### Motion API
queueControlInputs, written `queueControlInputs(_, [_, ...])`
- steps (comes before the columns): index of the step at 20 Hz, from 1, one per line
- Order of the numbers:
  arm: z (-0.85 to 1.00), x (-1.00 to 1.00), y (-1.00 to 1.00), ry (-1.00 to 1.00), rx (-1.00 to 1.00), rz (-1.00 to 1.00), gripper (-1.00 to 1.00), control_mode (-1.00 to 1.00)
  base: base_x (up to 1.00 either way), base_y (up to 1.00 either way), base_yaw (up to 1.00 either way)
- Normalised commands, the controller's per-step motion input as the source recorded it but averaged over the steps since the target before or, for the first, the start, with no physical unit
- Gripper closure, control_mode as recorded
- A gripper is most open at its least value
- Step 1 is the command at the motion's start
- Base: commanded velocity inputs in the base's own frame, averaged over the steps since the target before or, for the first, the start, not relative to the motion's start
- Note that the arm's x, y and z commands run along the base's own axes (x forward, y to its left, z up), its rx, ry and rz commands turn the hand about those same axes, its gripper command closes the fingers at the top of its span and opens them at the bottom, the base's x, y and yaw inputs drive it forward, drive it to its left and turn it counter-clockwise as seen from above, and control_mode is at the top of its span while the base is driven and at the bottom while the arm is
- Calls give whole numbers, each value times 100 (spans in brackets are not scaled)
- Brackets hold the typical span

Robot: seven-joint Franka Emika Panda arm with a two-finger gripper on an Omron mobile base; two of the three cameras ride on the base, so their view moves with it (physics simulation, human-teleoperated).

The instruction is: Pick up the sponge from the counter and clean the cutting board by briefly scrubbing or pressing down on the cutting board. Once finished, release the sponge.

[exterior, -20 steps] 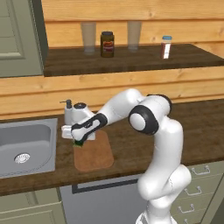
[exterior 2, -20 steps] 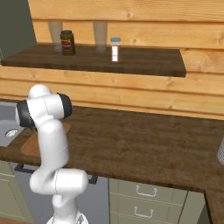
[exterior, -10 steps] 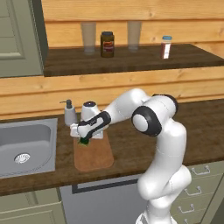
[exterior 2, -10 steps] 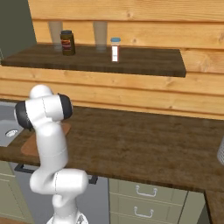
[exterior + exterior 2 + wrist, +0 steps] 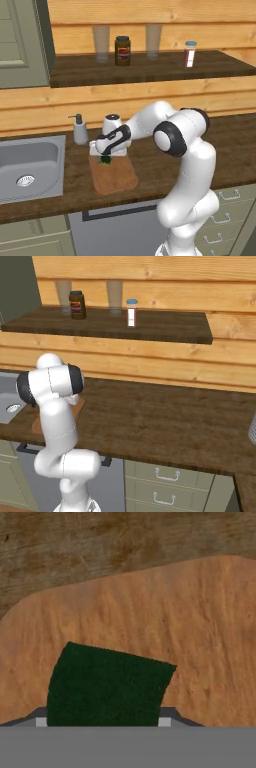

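Observation:
The dark green sponge [image 5: 107,684] sits between my gripper's [image 5: 102,722] fingertips, pressed against the light reddish-brown cutting board [image 5: 165,617]. In the left base view my gripper [image 5: 105,156] hangs over the far end of the cutting board [image 5: 116,177], shut on the sponge [image 5: 105,160], whose green shows under the hand. The board lies on the dark wood counter [image 5: 150,165], to the right of the sink. From the right base camera my own arm hides most of the cutting board [image 5: 77,404].
A grey steel sink [image 5: 30,165] is set into the counter to the left of the board. A soap dispenser [image 5: 79,130] stands behind it, near my hand. The higher shelf [image 5: 150,67] carries a jar [image 5: 122,50], two glasses and a small bottle [image 5: 189,53].
My hand has moved a little to the right with the sponge, from the board's left edge to over its far end. The fingers have closed slightly more.

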Motion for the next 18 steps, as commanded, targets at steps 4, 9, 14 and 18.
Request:
queueControlInputs(4, [-27,-30,-82,0,-8,18,100,-100,0,0,0])
queueControlInputs(9, [-5,-26,-79,0,-8,14,100,-100,0,0,0])
queueControlInputs(14, [-3,-4,-74,0,-2,12,100,-100,0,0,0])
queueControlInputs(18, [-19,-28,1,0,0,15,100,-100,0,0,0])
